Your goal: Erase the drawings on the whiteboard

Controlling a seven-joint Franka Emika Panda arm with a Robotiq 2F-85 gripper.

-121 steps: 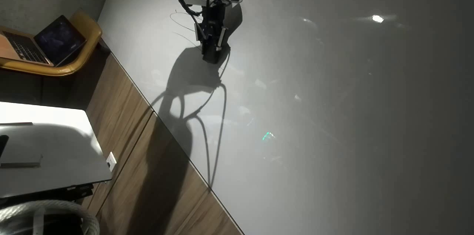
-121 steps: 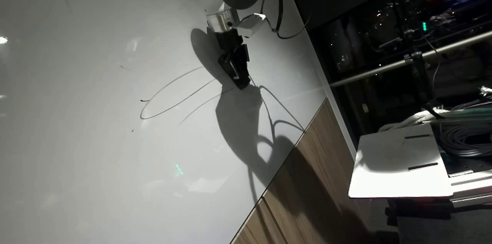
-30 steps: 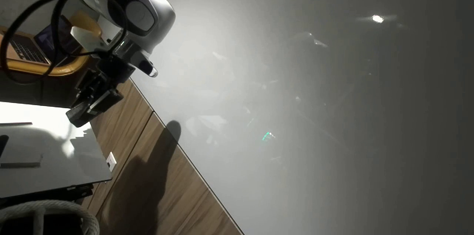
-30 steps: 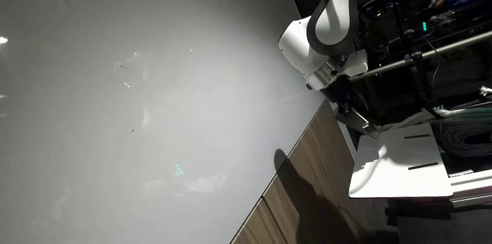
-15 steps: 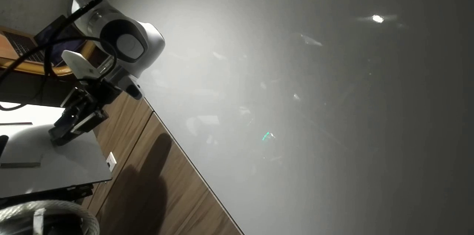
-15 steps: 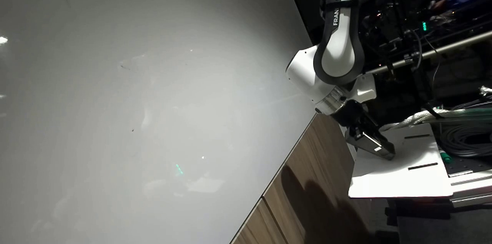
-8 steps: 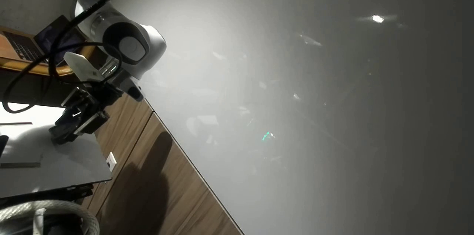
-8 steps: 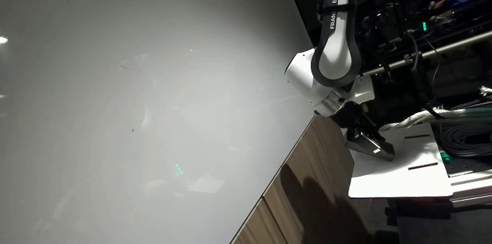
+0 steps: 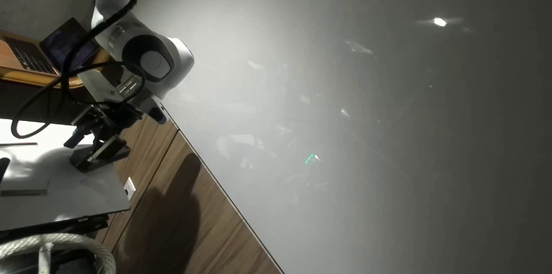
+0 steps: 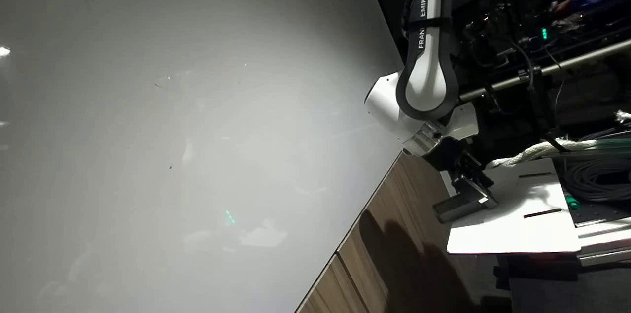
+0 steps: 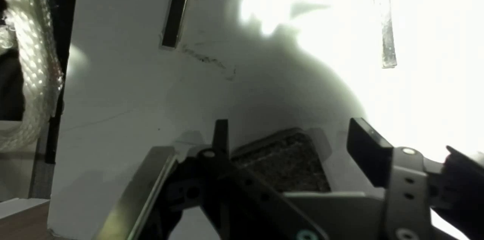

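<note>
Wrist view, black metal gripper (image 11: 289, 134): jaws well apart, nothing held.
Dark rectangular eraser (image 11: 283, 162): perhaps resting on white tabletop (image 11: 113, 81).
Glossy grey whiteboard (image 10: 246, 155): likely wiped, so grip unneeded.

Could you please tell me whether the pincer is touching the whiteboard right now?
Apart: in both exterior views, brown wooden panelling plainly shows between the pincer and the whiteboard, and the two overlap in neither.
</note>
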